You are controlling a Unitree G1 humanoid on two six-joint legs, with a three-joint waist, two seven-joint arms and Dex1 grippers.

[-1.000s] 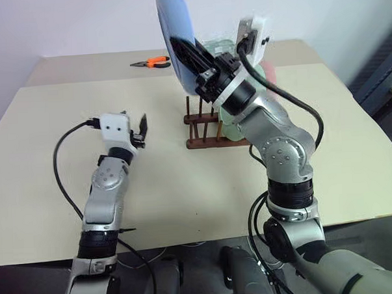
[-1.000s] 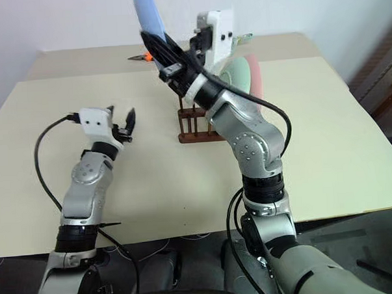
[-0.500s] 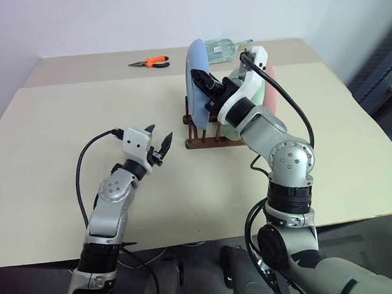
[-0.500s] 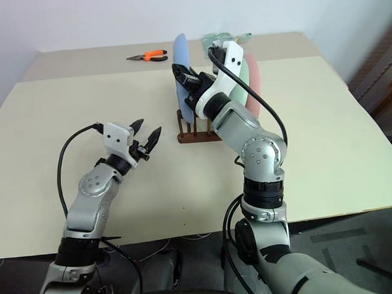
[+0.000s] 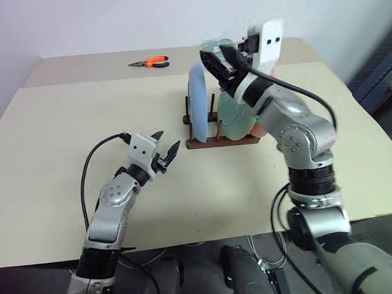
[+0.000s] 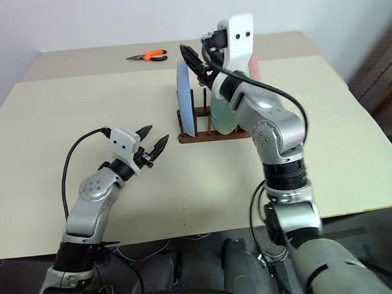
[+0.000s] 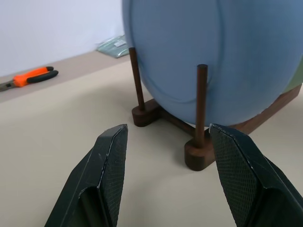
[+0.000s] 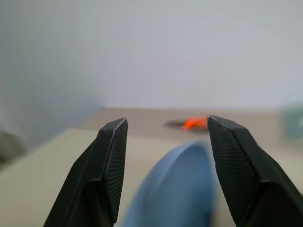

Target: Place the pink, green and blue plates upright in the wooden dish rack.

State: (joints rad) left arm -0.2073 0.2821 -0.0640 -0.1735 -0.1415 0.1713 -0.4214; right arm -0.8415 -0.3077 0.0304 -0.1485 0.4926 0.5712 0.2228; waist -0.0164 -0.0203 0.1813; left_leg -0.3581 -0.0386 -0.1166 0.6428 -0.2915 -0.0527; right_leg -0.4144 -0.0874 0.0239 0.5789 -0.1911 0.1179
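The blue plate (image 5: 197,102) stands upright at the left end of the wooden dish rack (image 5: 223,143). The green plate (image 5: 234,116) stands upright to the right of it in the same rack. A strip of the pink plate (image 6: 252,68) shows past my right arm. My right gripper (image 5: 215,57) hovers just above the blue plate's rim (image 8: 176,189), open and holding nothing. My left gripper (image 5: 168,140) is open and empty, low over the table, left of the rack and pointing at it. In the left wrist view the blue plate (image 7: 222,56) sits between the rack's pegs (image 7: 201,104).
Orange-handled pliers (image 5: 150,62) lie at the far side of the table (image 5: 65,139). A clear packet (image 5: 215,46) lies behind the rack. Open tabletop stretches left of and in front of the rack.
The right gripper brought the blue plate down from high in the air into the rack, let go of it, and rose a little to the right. The left gripper drifted toward the rack.
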